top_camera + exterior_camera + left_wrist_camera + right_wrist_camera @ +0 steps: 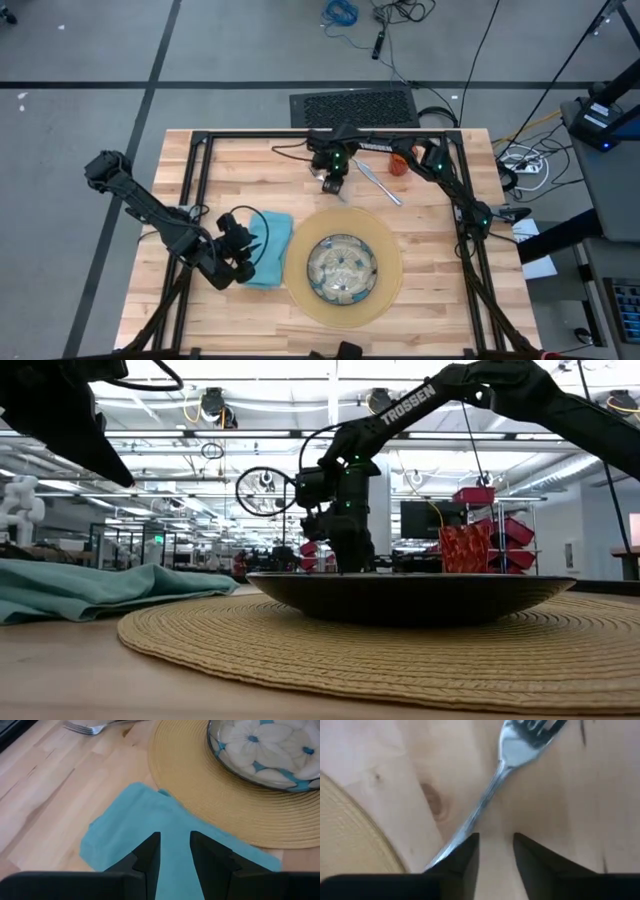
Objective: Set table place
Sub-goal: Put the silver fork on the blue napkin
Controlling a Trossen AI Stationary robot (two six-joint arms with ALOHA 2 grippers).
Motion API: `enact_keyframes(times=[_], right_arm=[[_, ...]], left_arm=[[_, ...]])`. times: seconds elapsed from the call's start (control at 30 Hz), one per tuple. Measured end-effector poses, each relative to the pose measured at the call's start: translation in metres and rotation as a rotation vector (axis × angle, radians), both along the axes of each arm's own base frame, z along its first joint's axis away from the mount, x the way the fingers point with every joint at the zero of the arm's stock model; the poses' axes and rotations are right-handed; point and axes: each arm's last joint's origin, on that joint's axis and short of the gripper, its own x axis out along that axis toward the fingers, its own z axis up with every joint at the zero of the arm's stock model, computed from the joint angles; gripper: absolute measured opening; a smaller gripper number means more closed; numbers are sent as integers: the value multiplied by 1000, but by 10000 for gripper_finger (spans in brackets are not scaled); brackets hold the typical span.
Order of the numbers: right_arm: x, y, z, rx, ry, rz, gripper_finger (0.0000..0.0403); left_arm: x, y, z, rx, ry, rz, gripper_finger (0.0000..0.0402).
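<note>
I see the light plank table (pixel 230 155) in its black rail frame, with grey floor and loose cables beyond it. The round tan mat (pixel 390 285) lies near the front edge, the flower-patterned plate (pixel 341 268) centred on it. My left gripper (pixel 174 851) hovers over the teal napkin (pixel 150 820), which lies right under its fingers (pixel 148 854) and touches the mat's edge; those fingers stand slightly apart, clamped on nothing. My right gripper (pixel 496 854) points down behind the mat, fingers (pixel 465 856) parted, the fork (pixel 492 790) running just ahead of them with its handle beside one tip. More cutlery (pixel 378 180) and the orange cup (pixel 398 166) lie beyond.
</note>
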Motion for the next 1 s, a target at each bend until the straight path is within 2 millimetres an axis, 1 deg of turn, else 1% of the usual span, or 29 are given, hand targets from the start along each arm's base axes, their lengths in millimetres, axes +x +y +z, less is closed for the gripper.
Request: enact_keyframes(times=[0.1, 0.2, 0.27, 0.33, 0.43, 0.6, 0.7, 1.0], right_arm=[[0, -5, 1, -44, -4, -29, 144], [2, -16, 8, -63, -55, -104, 159], [7, -20, 16, -81, -106, -135, 161], [13, -17, 23, -90, -139, -142, 159], [22, -9, 27, -94, -187, -154, 153], [27, -1, 22, -121, -164, -192, 146], [27, 0, 16, -129, -133, -225, 146], [24, 5, 11, -137, -50, -273, 146]], left_arm=[[0, 0, 0, 6, 3, 1, 96], [0, 0, 0, 7, 3, 1, 96], [0, 0, 0, 7, 3, 0, 96], [0, 0, 0, 13, 7, -7, 96], [0, 0, 0, 21, 10, -16, 96], [0, 0, 0, 29, 15, -31, 96], [0, 0, 0, 32, 19, -39, 96], [-3, -4, 0, 43, 23, -77, 96]])
